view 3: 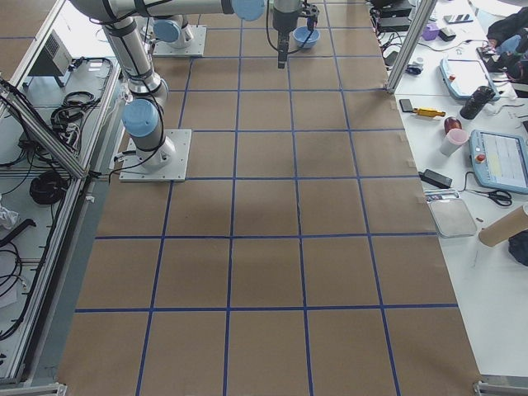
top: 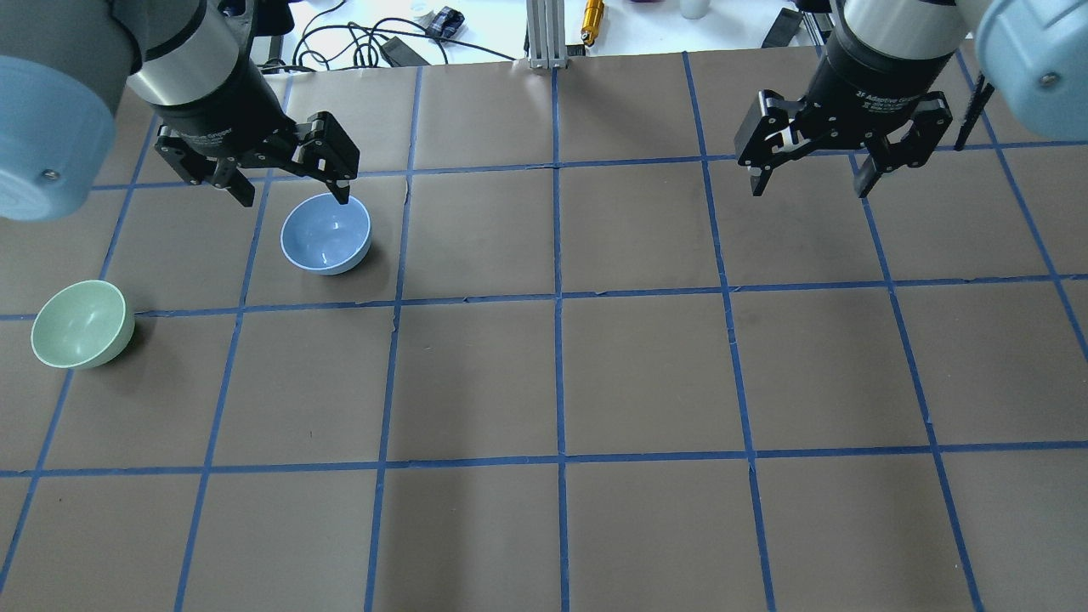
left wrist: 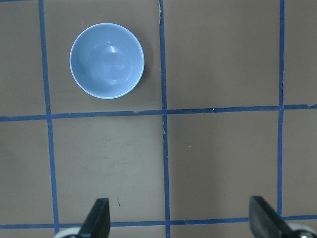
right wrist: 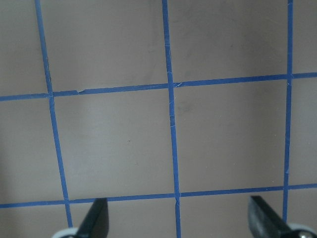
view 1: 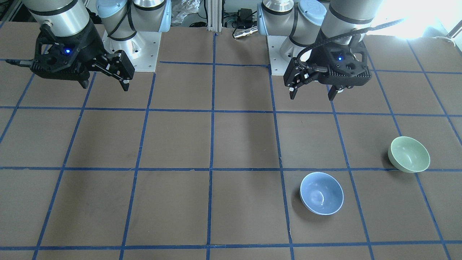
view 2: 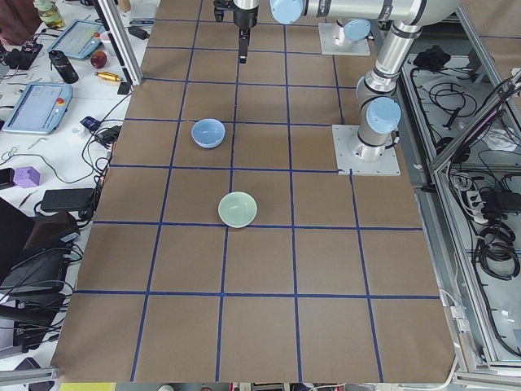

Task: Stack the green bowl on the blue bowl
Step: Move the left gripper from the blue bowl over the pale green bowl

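The green bowl [top: 82, 324] stands upright and empty on the brown table, far on my left side; it also shows in the front view [view 1: 409, 154] and the left side view [view 2: 237, 209]. The blue bowl [top: 325, 233] stands upright and empty about one grid square from it, further from my base; it also shows in the front view [view 1: 321, 193]. My left gripper [top: 294, 200] is open and empty, held high over the table. In the left wrist view the blue bowl [left wrist: 107, 61] lies ahead and to the left of the fingers. My right gripper [top: 809, 190] is open and empty, high over bare table.
Blue tape lines [top: 557, 297] divide the brown table into squares. Both arm bases [view 1: 144, 50] stand at the robot's edge. An aluminium post [top: 544, 34], cables and small items lie past the far edge. Tablets and tools lie on a side bench [view 3: 487, 148].
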Controlling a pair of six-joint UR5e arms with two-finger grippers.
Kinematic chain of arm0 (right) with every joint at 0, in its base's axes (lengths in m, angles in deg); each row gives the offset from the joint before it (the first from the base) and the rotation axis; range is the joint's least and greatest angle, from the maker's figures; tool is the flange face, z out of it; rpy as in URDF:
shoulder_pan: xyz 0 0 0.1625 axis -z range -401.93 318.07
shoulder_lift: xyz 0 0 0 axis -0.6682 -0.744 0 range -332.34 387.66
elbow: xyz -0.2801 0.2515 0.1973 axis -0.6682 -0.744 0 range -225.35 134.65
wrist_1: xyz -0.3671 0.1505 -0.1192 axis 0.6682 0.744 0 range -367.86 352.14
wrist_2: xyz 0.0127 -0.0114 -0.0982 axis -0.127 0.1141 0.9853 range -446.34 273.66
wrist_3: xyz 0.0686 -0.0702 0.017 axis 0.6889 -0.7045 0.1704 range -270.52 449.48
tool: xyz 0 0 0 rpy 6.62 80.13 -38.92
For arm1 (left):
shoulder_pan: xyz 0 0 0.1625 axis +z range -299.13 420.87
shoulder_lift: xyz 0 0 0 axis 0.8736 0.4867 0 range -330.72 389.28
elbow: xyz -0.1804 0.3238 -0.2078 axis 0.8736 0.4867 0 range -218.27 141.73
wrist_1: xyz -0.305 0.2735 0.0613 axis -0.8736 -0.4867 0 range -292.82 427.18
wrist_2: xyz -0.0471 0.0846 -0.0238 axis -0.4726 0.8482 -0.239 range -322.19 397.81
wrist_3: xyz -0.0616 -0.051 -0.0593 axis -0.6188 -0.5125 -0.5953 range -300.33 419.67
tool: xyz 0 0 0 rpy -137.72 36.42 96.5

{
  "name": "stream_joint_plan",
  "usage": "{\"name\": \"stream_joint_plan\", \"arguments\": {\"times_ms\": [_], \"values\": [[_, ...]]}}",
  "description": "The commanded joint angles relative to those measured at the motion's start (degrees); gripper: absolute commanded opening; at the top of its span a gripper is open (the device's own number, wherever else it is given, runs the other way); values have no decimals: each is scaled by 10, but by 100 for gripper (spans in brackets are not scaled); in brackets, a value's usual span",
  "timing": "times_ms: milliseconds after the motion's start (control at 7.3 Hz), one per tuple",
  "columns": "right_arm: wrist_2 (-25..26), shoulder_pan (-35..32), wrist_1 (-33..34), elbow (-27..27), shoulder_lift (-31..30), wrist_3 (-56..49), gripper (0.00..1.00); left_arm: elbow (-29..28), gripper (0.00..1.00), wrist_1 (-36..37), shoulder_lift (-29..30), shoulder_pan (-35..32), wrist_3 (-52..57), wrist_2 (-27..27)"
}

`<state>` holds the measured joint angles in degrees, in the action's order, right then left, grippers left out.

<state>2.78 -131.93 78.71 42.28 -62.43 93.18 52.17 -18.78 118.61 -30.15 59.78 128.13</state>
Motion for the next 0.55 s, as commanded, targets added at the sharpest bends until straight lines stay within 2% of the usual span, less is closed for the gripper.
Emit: {"name": "stream_joint_plan", "arguments": {"times_ms": [0,411], "values": [[0,0,1,0,0,0,100,0,100,-1,0,1,1,1],[0,0,0,0,0,0,100,3,100,-5,1,34,12,0]]}}
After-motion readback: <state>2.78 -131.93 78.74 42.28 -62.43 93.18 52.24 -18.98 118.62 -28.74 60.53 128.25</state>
